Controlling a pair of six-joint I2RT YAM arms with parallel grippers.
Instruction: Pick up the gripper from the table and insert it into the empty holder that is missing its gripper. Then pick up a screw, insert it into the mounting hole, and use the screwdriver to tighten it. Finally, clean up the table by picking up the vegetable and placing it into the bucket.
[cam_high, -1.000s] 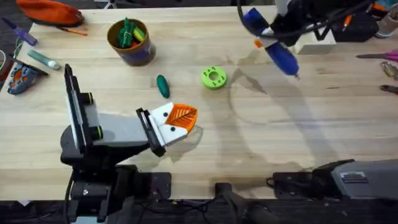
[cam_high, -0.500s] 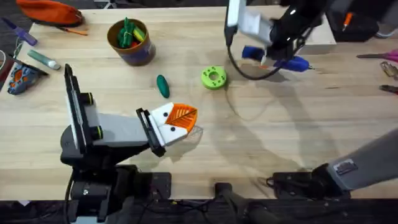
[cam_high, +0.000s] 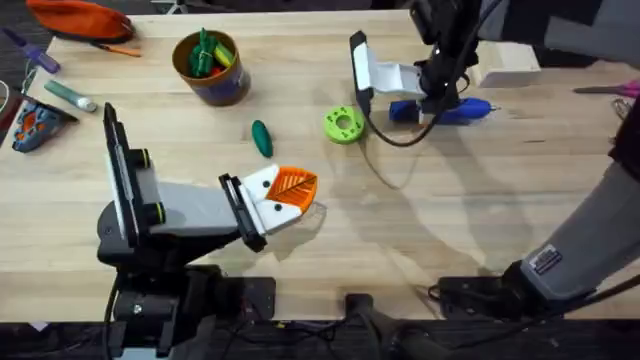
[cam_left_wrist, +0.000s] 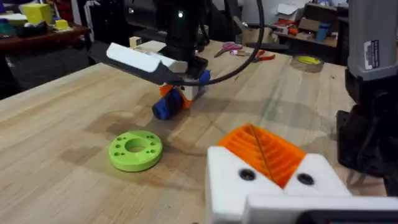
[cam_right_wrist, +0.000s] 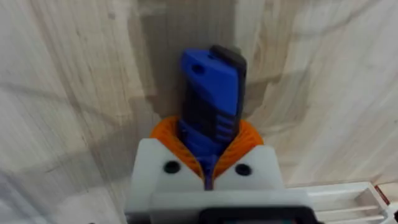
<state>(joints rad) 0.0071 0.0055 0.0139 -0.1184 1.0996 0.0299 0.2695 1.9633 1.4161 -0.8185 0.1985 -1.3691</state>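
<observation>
Overhead view: right gripper (cam_high: 437, 103) is clamping its fingers on the screwdriver (cam_high: 455, 109), which is held just above the table (cam_high: 450, 220) beside the green disc (cam_high: 343, 125). Left gripper (cam_high: 300, 190) is resting with fingers pressed together, holding nothing.

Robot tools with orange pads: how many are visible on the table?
2. The left tool rests near the table's front, shut on nothing. The right tool is at the far side, shut on the blue screwdriver.

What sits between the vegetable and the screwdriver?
The lime-green disc, in the overhead view, between the vegetable and the screwdriver.
</observation>
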